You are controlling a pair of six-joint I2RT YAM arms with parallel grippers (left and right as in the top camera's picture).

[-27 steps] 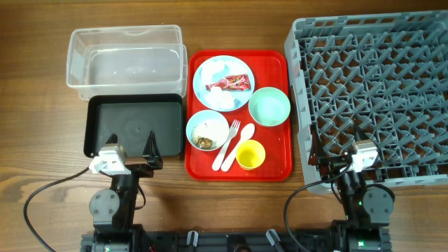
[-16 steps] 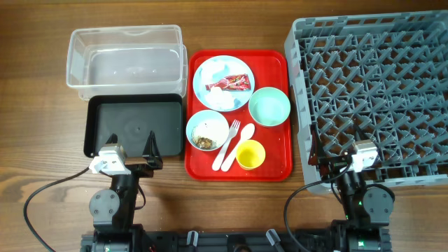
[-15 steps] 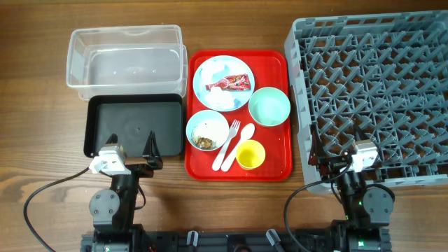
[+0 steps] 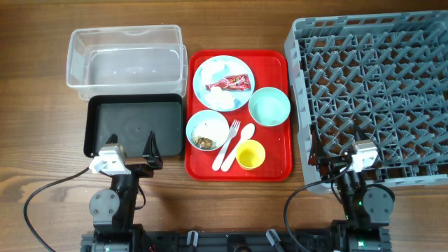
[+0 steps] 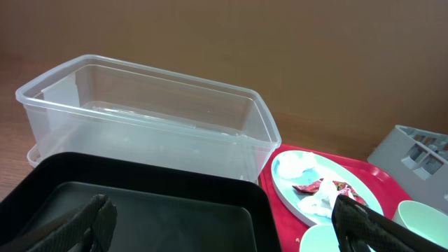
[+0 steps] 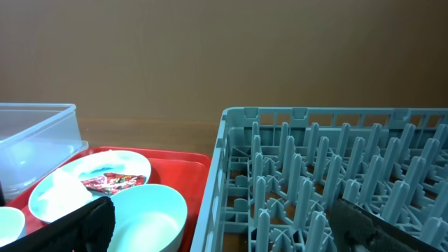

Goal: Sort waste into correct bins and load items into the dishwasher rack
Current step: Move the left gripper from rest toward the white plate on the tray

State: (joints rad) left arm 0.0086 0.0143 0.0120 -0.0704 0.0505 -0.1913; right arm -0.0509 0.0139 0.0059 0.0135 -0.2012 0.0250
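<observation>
On the red tray (image 4: 280, 63), right between your two arms, sits all you must sort: the plate (image 4: 210, 70) with the wrapper (image 4: 229, 82) and tissues (image 4: 222, 100), the blue bowl (image 4: 215, 120) with scraps (image 4: 204, 141), the green bowl (image 4: 269, 106), cup (image 4: 250, 155), fork (image 4: 234, 128) and spoon (image 4: 246, 131). I think it sits in the middle so either arm can reach it.

The tub (image 4: 124, 59) and black tray (image 4: 133, 122) lie by your left arm, for the waste. The rack (image 4: 378, 84) lies by your right arm, for the dishes.

Your left pincer (image 5: 224, 206) is spread wide at the black tray's near edge and holds nothing. Your right pincer (image 6: 220, 213) is wide and empty too, high above the rack's near side.

From above you see the cup, fork, spoon and scraps; the wrist views miss them. The left wrist view shows the tub's walls stand much taller than the black tray's. The right wrist view shows the rack's pegs sticking up.
</observation>
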